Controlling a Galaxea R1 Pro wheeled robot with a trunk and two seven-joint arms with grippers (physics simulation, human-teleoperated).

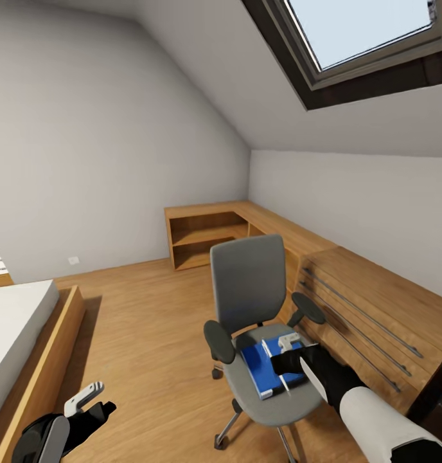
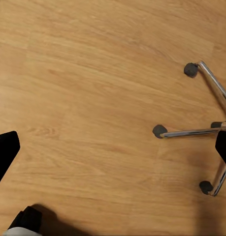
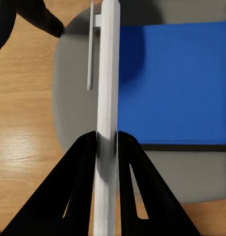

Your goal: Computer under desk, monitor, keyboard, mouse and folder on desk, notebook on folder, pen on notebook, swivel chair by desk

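Right wrist view, right gripper clamping pen (upright) — folder on swivel chair

Ahead of me a low light-wood cabinet with open shelves runs into the corner and along the wall beneath the sloped ceiling. A skylight sits overhead. A bed with a wooden frame stands on the wood floor.

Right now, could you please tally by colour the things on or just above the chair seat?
Blue: 1, the folder
White: 1, the pen, pinched in the right claw
Total: 2
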